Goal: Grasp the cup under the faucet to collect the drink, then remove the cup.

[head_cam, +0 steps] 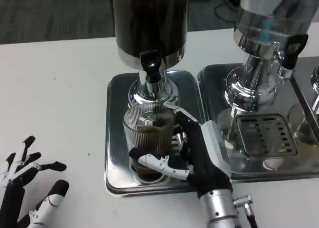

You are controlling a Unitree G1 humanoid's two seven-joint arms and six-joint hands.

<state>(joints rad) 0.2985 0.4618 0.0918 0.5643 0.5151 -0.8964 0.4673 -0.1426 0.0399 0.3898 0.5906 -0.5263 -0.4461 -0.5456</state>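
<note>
A ribbed clear glass cup [148, 133] with dark drink in its bottom stands on the left steel tray [113, 138], just in front of the black tap [152, 68] of the dark dispenser [149, 23]. My right hand [197, 150] wraps the cup from the right, with the thumb across its lower front. My left hand [25, 180] hovers over the white table at the lower left, fingers spread, holding nothing.
A second dispenser [264, 33] with a black tap stands at the right on its own steel tray [214, 78], which has a slotted drip grate [264, 134]. White table lies bare to the left.
</note>
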